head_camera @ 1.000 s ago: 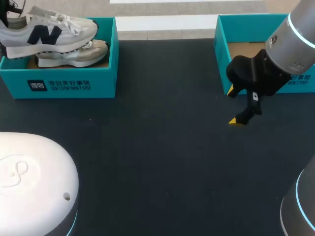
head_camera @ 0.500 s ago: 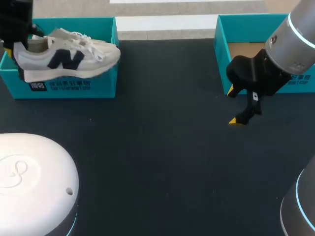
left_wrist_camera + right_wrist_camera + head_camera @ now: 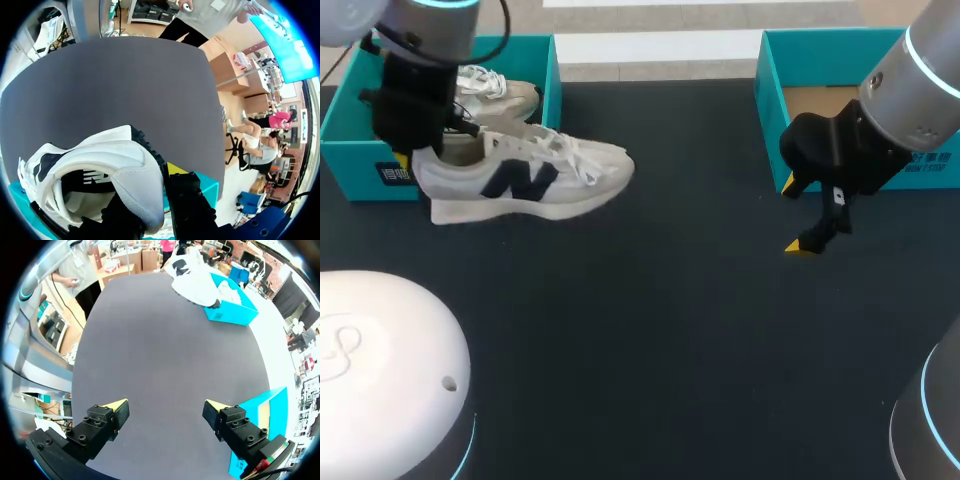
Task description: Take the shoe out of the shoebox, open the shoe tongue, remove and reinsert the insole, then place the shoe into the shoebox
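Note:
A white sneaker (image 3: 530, 180) with a dark side logo hangs just in front of the left teal shoebox (image 3: 355, 168), toe pointing right. My left gripper (image 3: 405, 158) is shut on its heel collar. In the left wrist view the heel (image 3: 127, 172) sits between the fingers of that gripper (image 3: 150, 202), one inside the shoe and one outside. A second sneaker (image 3: 500, 92) lies in the box. My right gripper (image 3: 797, 215) stands open and empty by the right teal box (image 3: 772, 100). From the right wrist view its gripper (image 3: 167, 407) faces bare mat, with the sneaker (image 3: 192, 272) far ahead.
The dark mat (image 3: 660, 330) covers the table between the two boxes. A white rounded arm housing (image 3: 380, 360) fills the front left corner. The right box (image 3: 255, 415) lies beside my right gripper's finger.
My left arm has carried the sneaker out of the left box, forward and to the right, down to in front of it. The right arm has not moved.

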Action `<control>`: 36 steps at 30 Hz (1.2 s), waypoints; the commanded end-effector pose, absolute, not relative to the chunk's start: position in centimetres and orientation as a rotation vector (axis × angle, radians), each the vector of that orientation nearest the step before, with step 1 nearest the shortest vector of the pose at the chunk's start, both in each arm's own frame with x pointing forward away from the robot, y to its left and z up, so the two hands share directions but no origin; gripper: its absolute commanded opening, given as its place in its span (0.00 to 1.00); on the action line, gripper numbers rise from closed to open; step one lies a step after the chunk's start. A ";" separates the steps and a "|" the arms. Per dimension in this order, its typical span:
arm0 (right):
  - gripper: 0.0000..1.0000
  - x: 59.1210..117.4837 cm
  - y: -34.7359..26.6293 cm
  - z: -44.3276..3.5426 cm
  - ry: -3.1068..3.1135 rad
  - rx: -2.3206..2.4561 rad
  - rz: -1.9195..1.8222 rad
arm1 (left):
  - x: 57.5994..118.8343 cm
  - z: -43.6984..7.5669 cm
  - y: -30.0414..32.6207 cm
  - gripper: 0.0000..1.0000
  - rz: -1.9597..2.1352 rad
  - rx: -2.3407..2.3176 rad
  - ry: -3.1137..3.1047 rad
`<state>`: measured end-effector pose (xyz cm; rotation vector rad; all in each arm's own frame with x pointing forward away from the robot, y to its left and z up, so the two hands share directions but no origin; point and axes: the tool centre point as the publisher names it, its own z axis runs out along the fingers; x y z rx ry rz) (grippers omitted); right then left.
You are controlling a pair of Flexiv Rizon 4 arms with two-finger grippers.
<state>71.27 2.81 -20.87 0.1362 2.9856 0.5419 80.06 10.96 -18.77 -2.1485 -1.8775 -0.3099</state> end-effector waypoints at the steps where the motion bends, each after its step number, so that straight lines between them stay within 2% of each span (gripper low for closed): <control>1: 1.00 71.4 2.9 -21.0 2.988 0.136 0.538 | 77.6 -18.9 8.7 0.00 -0.396 -2.211 -1.856; 9: 1.00 71.4 2.9 -21.0 2.988 0.136 0.538 | 74.1 -19.6 5.4 0.00 -0.375 -2.314 -1.734; 26: 1.00 71.4 2.9 -21.0 2.988 0.136 0.538 | 74.1 -19.6 5.4 0.00 -0.375 -2.314 -1.734; 36: 1.00 71.4 2.9 -21.0 2.988 0.136 0.538 | 70.9 -22.8 3.1 0.00 -0.360 -2.224 -1.833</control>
